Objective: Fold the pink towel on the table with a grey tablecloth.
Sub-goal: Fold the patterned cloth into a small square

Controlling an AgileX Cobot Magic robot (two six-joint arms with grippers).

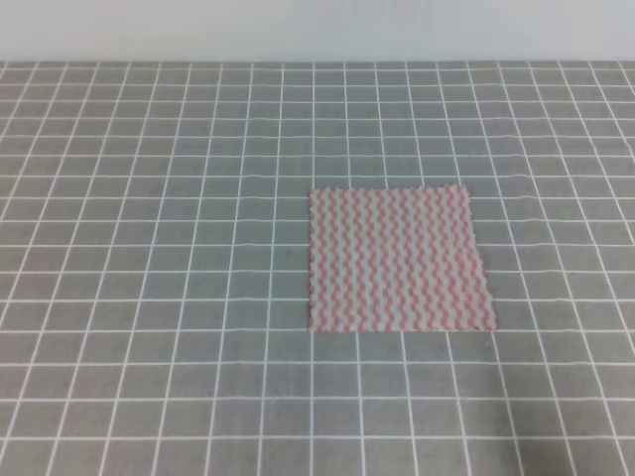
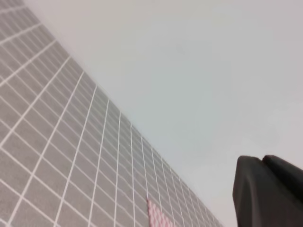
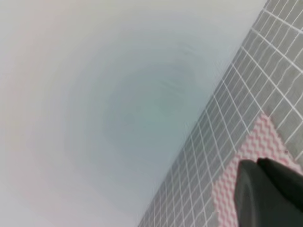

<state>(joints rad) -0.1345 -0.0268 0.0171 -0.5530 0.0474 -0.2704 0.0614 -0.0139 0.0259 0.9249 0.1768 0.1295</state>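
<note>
The pink towel point(image 1: 397, 258) lies flat and unfolded on the table with a grey tablecloth point(image 1: 149, 297), a little right of centre. Neither gripper shows in the exterior high view. In the left wrist view, a dark finger point(image 2: 265, 194) of my left gripper fills the lower right corner, high above the cloth, and a corner of the towel point(image 2: 158, 217) peeks in at the bottom edge. The right wrist view shows a dark finger point(image 3: 270, 194) of my right gripper over a corner of the towel point(image 3: 246, 161). Only one finger shows for each gripper.
A plain pale wall point(image 1: 317, 30) rises behind the table's far edge and fills most of both wrist views. The gridded grey cloth point(image 2: 57, 142) stretches out on all sides of the towel.
</note>
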